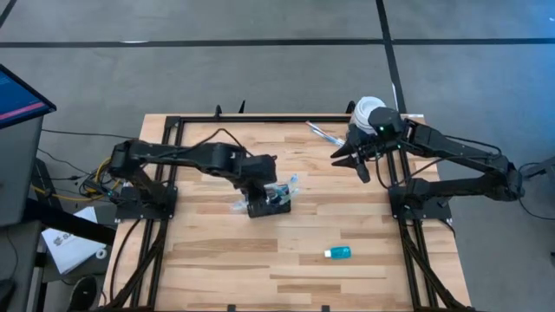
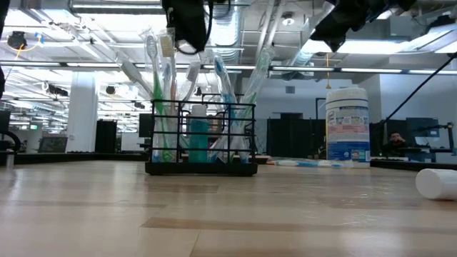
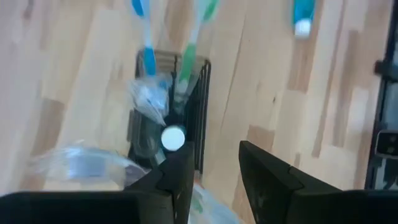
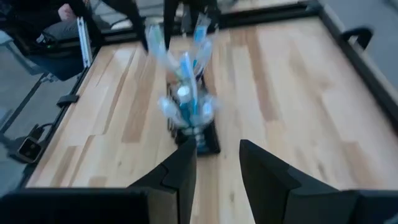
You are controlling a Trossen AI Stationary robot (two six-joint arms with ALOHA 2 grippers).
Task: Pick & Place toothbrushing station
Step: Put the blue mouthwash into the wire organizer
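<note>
Near the middle of the table point(image 1: 217, 260), the toothbrushing station point(image 1: 270, 204) stands upright under the left claw point(image 1: 263, 185), fingers spread with nothing pinched; lower straight onto its rim, avoiding brushes; right claw point(image 1: 357, 163) moves separately, empty.

Left claw point(image 2: 187, 28) in view, grip perhaps unclear.
</note>
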